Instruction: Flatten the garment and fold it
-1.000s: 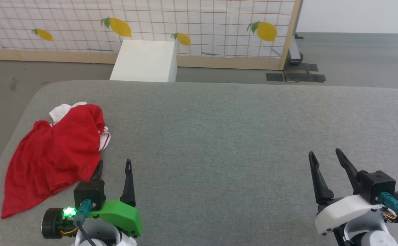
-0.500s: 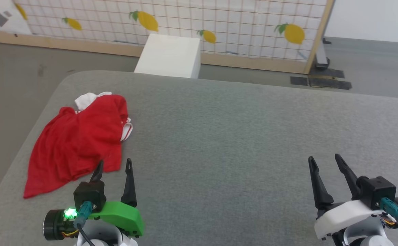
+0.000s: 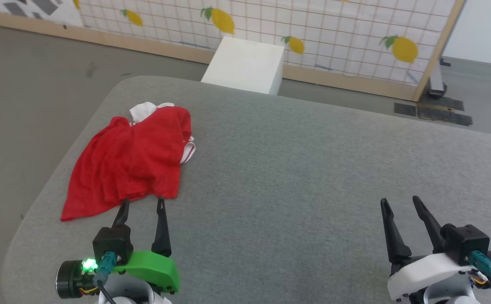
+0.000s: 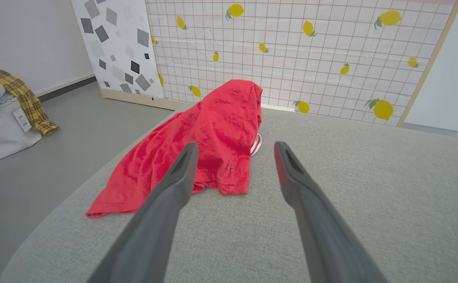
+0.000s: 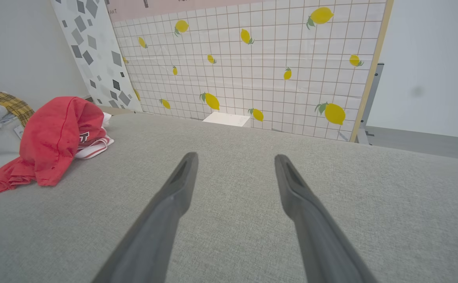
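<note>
One red garment [image 3: 131, 164] lies bunched at the far left of a grey cloth-covered table [image 3: 296, 169], its near hem trailing toward the table's left edge. Beyond the table a white box [image 3: 245, 63] stands on the grey floor [image 3: 30, 84] before a grid screen printed with lemons [image 3: 313, 38]; plaid clothing [image 4: 20, 94] is heaped off to the left.

The left gripper [image 3: 142, 201] is held well above the table at the near left, its two dark fingers spread and empty, pointing at the garment's near hem. Neither tip touches the cloth. The right gripper [image 3: 400, 200] is at the near right, well apart from the garment, its fingers likewise parted and holding nothing.

A white sleeve [image 3: 144, 110] and a red-striped cuff [image 3: 188, 152] peek from the folds. The dark lettering [image 5: 84, 137] beside them is too small to read.
</note>
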Robot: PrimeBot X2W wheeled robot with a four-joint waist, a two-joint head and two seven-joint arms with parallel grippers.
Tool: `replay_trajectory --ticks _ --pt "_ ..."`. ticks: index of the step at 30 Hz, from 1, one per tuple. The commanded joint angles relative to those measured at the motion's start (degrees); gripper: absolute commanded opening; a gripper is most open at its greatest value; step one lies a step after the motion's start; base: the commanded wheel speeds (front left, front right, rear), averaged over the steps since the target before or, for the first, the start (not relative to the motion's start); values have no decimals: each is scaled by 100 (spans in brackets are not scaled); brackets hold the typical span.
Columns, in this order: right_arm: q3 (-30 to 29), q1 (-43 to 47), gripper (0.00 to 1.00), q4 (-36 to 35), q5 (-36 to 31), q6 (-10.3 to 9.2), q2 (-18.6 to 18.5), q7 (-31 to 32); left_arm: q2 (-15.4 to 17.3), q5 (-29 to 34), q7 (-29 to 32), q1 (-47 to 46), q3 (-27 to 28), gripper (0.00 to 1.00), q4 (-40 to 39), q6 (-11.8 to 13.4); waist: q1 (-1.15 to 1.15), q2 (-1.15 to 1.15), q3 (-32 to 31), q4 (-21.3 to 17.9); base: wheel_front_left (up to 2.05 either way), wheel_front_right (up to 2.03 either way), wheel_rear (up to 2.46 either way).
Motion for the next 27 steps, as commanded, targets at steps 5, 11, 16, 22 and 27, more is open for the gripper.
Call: replay_trajectory --ticks 5,11,16,22,27 --pt "-21 125 100 71 135 -5 7 -120 60 -108 -108 122 -57 100 31 104 0 0 6 293 0 0 0" --pt "-29 176 100 126 217 -5 8 -191 77 -171 -178 136 -116 100 53 172 0 0 5 519 0 0 0" --pt "-30 204 100 180 287 -5 8 -252 88 -235 -239 161 -161 100 70 230 0 0 11 689 0 0 0" --pt "-22 227 100 246 353 -6 9 -322 95 -316 -310 196 -210 100 82 305 0 0 14 855 0 0 0" --pt "-15 253 100 293 390 -6 10 -380 120 -355 -368 217 -260 100 99 363 0 0 18 973 0 0 0"
